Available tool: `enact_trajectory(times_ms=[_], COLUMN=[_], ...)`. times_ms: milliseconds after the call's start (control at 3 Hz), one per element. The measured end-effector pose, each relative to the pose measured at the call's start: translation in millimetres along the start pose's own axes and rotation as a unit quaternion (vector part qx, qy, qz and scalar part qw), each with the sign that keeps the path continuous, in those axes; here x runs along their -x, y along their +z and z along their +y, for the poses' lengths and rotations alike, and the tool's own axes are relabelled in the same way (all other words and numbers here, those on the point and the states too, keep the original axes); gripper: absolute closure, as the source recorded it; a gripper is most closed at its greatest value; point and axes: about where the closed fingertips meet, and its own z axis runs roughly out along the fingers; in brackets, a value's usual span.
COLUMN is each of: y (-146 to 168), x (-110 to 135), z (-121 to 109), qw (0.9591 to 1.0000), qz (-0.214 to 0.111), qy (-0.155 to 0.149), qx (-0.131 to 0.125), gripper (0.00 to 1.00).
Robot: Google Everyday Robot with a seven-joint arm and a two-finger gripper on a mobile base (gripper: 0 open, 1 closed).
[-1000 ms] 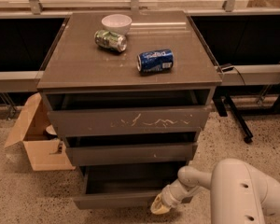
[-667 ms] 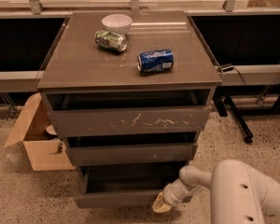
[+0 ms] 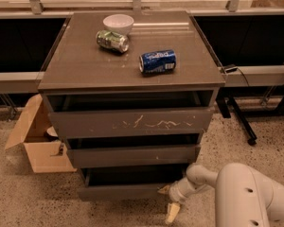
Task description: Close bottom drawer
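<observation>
The bottom drawer [image 3: 123,191] is the lowest of the grey-brown cabinet's three drawers, with a plain flat front. It stands a little way out, with a dark gap above its front. My gripper [image 3: 168,202] is low at the drawer's right end, on the white arm [image 3: 246,197] that comes in from the lower right. Its fingers are spread open. The upper fingertip [image 3: 164,189] is against the drawer front and the lower one [image 3: 172,214] points at the floor. It holds nothing.
The scratched top drawer [image 3: 132,123] and the middle drawer [image 3: 132,155] also stand slightly out. On the cabinet top [image 3: 75,70] are a white bowl [image 3: 118,22], a green can [image 3: 112,40] and a blue can [image 3: 157,61]. An open cardboard box [image 3: 38,148] sits on the floor at left. A black wheeled leg [image 3: 239,119] stands at right.
The bottom drawer has slid inward toward the cabinet. My gripper has stayed against its right end and moved in with it.
</observation>
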Motion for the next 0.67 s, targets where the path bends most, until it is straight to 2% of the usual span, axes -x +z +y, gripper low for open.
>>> enact_trajectory(times_ms=[667], y=[-33], x=[-13], z=[-33], qw=[0.9996], qz=[-0.003], qy=[0.003], qx=[-0.029], gripper=[0.00])
